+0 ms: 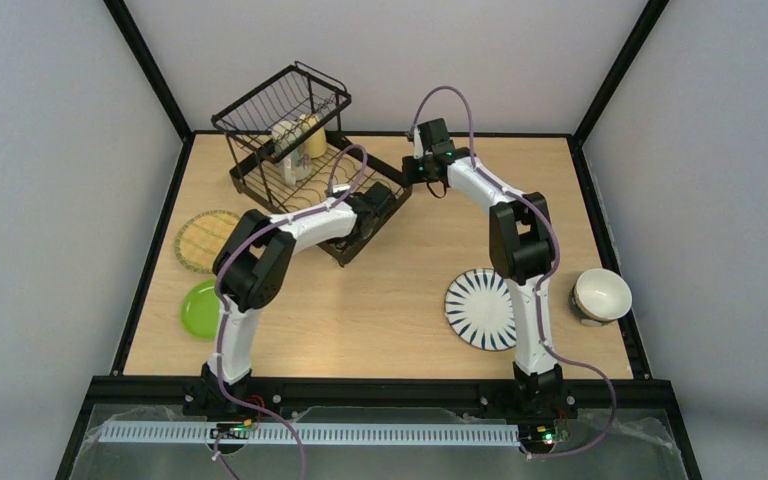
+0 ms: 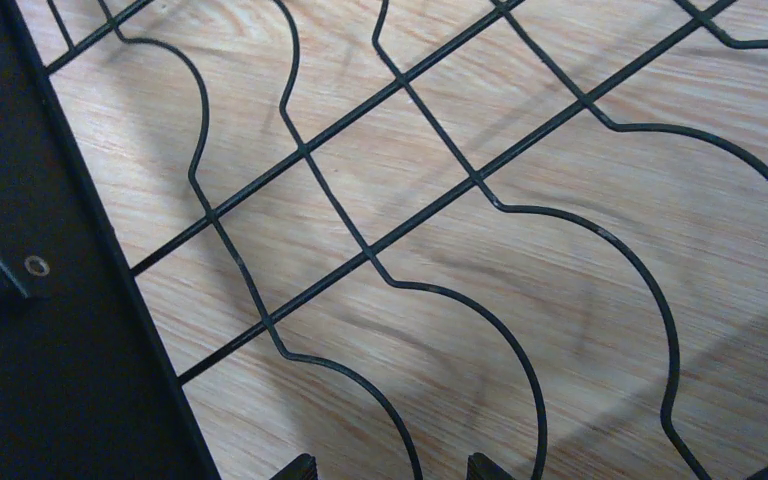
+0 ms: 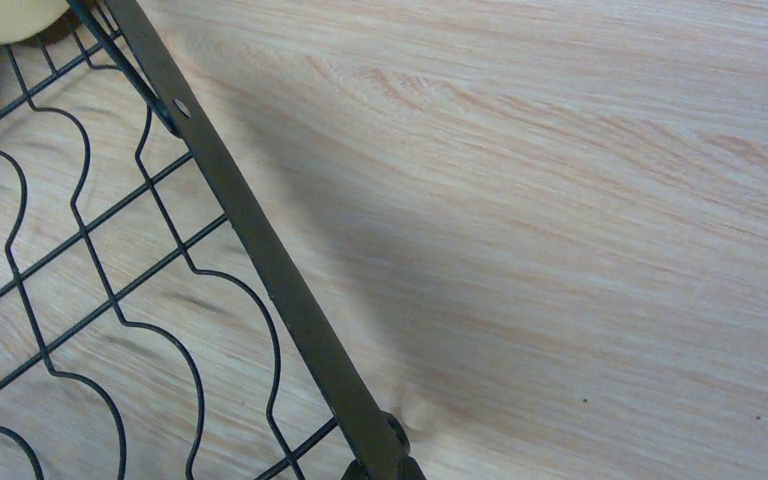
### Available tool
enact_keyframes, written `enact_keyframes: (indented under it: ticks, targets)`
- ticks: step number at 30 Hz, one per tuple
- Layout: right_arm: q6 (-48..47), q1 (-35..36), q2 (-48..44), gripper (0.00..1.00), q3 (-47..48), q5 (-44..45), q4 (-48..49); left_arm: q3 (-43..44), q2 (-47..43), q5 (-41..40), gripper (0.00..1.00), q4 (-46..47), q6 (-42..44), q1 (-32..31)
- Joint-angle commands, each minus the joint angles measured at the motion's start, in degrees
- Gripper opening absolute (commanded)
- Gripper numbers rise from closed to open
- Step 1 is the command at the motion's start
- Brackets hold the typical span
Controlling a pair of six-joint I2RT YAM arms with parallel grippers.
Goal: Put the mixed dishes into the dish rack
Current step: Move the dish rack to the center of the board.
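The black wire dish rack (image 1: 270,105), with wavy plate dividers and a raised basket, sits left of centre at the back of the desk (image 1: 400,320). The left wrist view shows the left end effector (image 2: 392,468) parted above the dividers. The right wrist view shows the right end effector (image 3: 380,468) clamped on the rack's rim bar.

Twin white-and-black jointed arms, each trailed by a lilac cable

The left white-shelled robot arm (image 1: 258,268) and the right white-shelled robot arm (image 1: 520,245) are built alike; slim glossy white link shells alternate with chunky matte black joint housings; a thin lilac cable (image 1: 445,89) runs loosely along each arm from base to wrist, bowing clear of the shells in open loops; each black base block (image 1: 538,385) carries a small circuit board (image 1: 543,436) with green and orange lights; green lights also glow by the right arm's black wrist unit (image 1: 432,138); the left jaws show as two squared black tips; the right jaws appear only as dark slivers.
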Motion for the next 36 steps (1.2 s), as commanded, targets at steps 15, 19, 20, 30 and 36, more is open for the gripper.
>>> enact_keyframes:
  ticks: [15,19,20,30,36]
  targets:
    - [-0.8,5.0,-11.7,0.00,-13.5,6.9,3.7,-9.4,-4.1,5.4,0.86,-3.9,-3.7,-4.6]
    - [-0.8,5.9,-13.3,0.00,-14.6,8.4,4.6,-10.7,-4.8,5.9,0.86,-3.7,-4.1,-6.1]
    - [-0.9,6.1,-13.7,0.00,-14.8,8.5,4.8,-11.0,-5.0,6.0,0.86,-3.7,-4.3,-6.5]
    - [-1.9,8.5,-17.0,0.00,-16.8,9.4,5.2,-12.6,-7.1,7.2,0.86,-4.6,-5.9,-11.1]
    - [-2.8,8.8,-17.1,0.00,-16.8,8.9,4.2,-15.9,-8.3,8.8,0.87,-4.2,-7.0,-12.3]
